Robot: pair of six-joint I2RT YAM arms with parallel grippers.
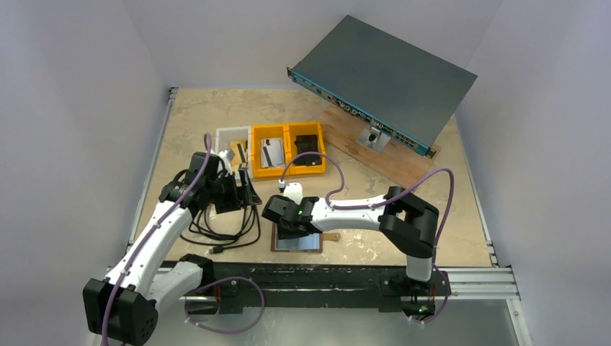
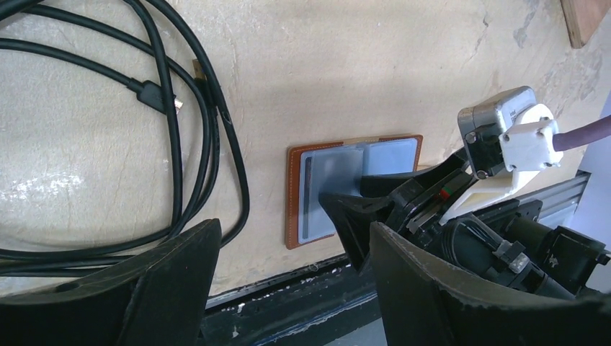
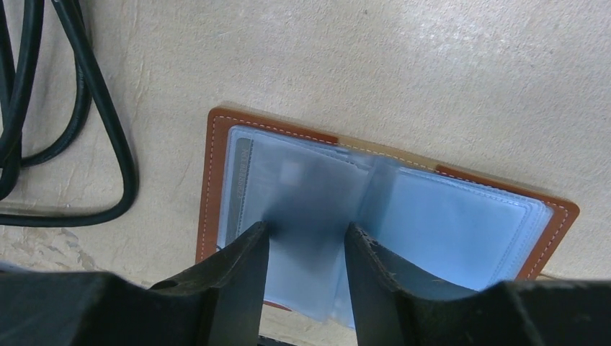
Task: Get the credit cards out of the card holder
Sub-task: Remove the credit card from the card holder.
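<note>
Card holder: card holder (image 1: 297,242) lies open and flat on table (image 1: 432,216), near front edge, betw. the two arm bases. Brown cover down, clear bluish pockets up.
R gripper: right gripper (image 3: 306,229) is low over holder's middle, pointing down at it. Fingers (image 3: 238,281) stand apart w/ one blurred clear pocket leaf betw. them. Can't tell if leaf is pinched or only straddled.
L gripper: left gripper (image 2: 292,227) hangs above table just left of holder, jaws spread wide, nothing betw. them, touching nothing.
Card in holder: one credit card (image 3: 241,189) sits in the left-hand pocket under the plastic, dark stripe along its outer edge. Most of it shows.
Cards out: credit cards (image 1: 270,152), pale w/ dark stripe, lie in left compartment of yellow bin (image 1: 287,172) at mid-table, well apart from holder.
Other bin stuff: chunky black object (image 1: 308,147) in right compartment. White bin (image 1: 230,131) sits against yellow one on its left, contents too small to tell.
Cable: black cable (image 2: 166,108) lies in loose loops on table left of holder, under L arm. Nearest loop is close to holder's left edge, not touching.
Back of table: grey flat box (image 1: 385,76) w/ port row along its front, tilted, rests on wooden board (image 1: 382,155) at rear right.
</note>
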